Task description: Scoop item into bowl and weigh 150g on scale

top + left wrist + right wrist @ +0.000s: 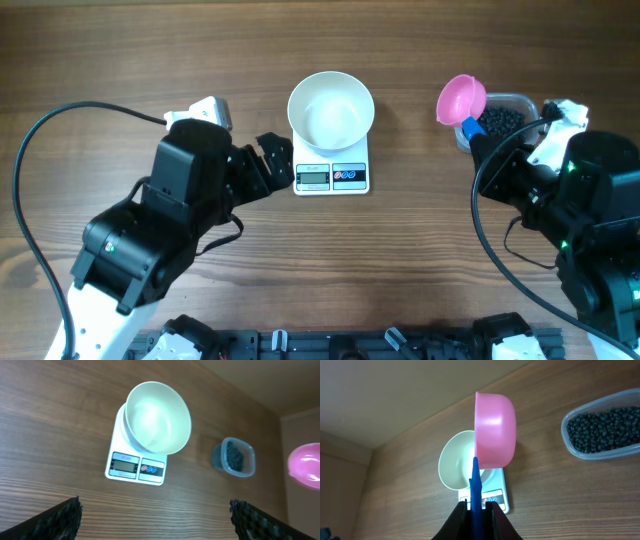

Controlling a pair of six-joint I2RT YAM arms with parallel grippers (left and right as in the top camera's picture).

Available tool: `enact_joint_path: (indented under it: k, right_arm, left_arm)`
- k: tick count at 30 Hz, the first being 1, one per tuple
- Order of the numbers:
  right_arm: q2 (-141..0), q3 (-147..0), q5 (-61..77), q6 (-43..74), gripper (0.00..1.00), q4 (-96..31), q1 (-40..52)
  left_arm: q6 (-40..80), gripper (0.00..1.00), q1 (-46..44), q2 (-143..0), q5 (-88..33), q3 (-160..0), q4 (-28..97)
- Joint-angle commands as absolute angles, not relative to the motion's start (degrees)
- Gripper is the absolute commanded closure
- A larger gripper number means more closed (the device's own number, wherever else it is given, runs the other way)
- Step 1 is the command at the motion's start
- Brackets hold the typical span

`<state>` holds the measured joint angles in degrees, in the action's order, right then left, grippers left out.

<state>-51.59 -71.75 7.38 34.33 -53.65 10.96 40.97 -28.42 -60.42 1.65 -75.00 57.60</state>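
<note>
A: Count, please, starting from the scale (125, 465).

B: One scale, with one grey display and three round buttons on its front strip, one red and two blue. One white bowl (157, 417) sits on top of it. One clear tub (566, 435) is well apart to the scale's right, holding the black beads (605, 427); they are too many to count and form one loose heap. One pink scoop (495, 430) with a blue handle (476, 487) is between the scale and the tub, just beside the tub. Two arms.

A: Grippers?

B: The left gripper (276, 160) is near the scale's left edge, jaws spread wide, nothing between them. The right gripper (477, 512) is to the right of the scale, clenched on the blue handle, with the scoop's cup turned on its side.

A: Bowl contents?

B: Only white interior shows in the overhead and left wrist views.

A: What can't be read?

B: The display digits are too small. The bowl covers the scale's platform, so only the front strip shows. In the overhead view the scoop and the right arm hide part of the tub and the right fingertips. The left wrist view cuts the scoop at the frame edge and shows only the tips of its own fingers. The right wrist view shows the scoop's outside, so I cannot tell its contents there.
</note>
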Motion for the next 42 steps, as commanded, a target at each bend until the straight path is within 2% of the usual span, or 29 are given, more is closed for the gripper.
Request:
enact_joint_path:
  k: [1, 7, 13, 22, 30, 36, 42]
  right_arm:
    - [-51.5, -73.1, 6.0, 33.2, 0.96, -55.0, 10.8]
    - [-51.5, -73.1, 6.0, 32.8, 0.96, -59.0, 10.8]
    - [-51.5, -73.0, 7.9, 25.2, 0.96, -60.5, 10.8]
    - [-51.7, -73.0, 8.1, 19.6, 0.96, -55.1, 10.8]
    - [-51.7, -73.0, 12.3, 16.8, 0.96, -57.2, 10.8]
    - [-51.8, -73.0, 7.3, 16.5, 0.96, -60.5, 10.8]
    - [-51.9, -73.0, 3.3, 16.6, 0.96, -60.1, 10.8]
  left_arm:
    - [39.4, 0.0, -28.1, -61.1, 2.4, -75.5, 59.3]
    - [38.9, 0.0, -28.1, -61.1, 2.4, -75.5, 61.6]
    - [33.8, 0.0, -28.1, -62.1, 2.4, -75.5, 63.2]
    - [33.3, 0.0, -28.1, -64.7, 2.4, -75.5, 65.2]
    - [30.9, 0.0, -28.4, -65.2, -7.1, -75.4, 66.9]
    - [30.5, 0.0, -30.0, -67.6, -6.7, -75.4, 67.2]
    - [36.3, 0.0, -31.4, -71.9, 0.7, -75.2, 67.6]
